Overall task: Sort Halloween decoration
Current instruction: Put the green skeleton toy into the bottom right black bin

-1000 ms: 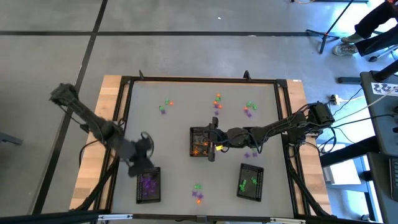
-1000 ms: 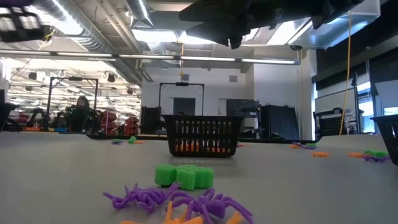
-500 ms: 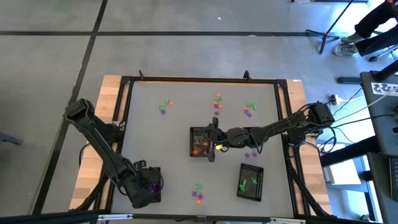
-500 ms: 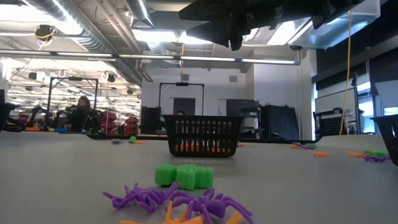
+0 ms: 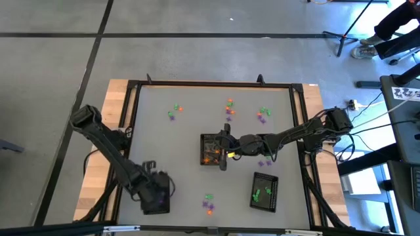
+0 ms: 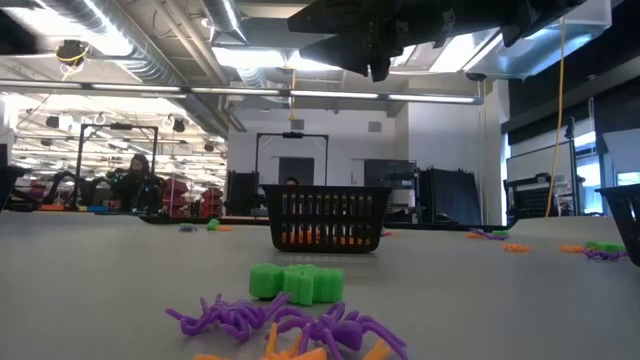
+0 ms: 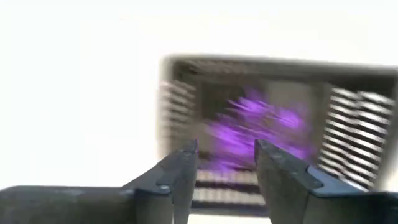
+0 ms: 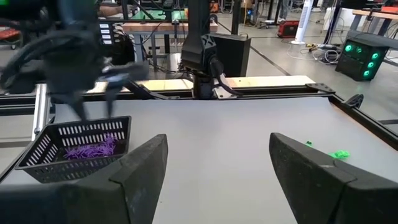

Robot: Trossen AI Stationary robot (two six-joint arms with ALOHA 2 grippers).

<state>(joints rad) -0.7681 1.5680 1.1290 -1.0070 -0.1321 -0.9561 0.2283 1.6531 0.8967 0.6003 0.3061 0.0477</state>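
Observation:
The Halloween decoration is tiny orange, purple and green trinkets. Purple ones [image 7: 255, 124] lie in the near-left black tray [image 5: 156, 208]. My left gripper [image 5: 157, 190] hangs over that tray, pointing down, fingers open [image 7: 225, 152] with nothing between them. The right wrist view shows it above the same tray [image 8: 78, 149]. Orange trinkets fill the middle tray [image 5: 210, 149] and green ones the near-right tray [image 5: 264, 191]. My right gripper [image 5: 224, 149] is level over the middle tray, wide open [image 8: 217, 155] and empty. Loose trinkets [image 5: 209, 204] rest on the table.
More loose trinkets lie toward the far edge [image 5: 230, 106], [image 5: 176, 110], [image 5: 262, 115], and purple ones beside the right arm [image 5: 266, 161]. In the low view a green piece [image 6: 297, 283] and purple spiders [image 6: 290, 325] lie before the orange basket [image 6: 325, 220]. A black frame rims the table [image 5: 210, 83].
My left gripper has swung toward the table's near edge and come down over the near-left tray, tipping until it points straight down. It now covers most of that tray in the high view.

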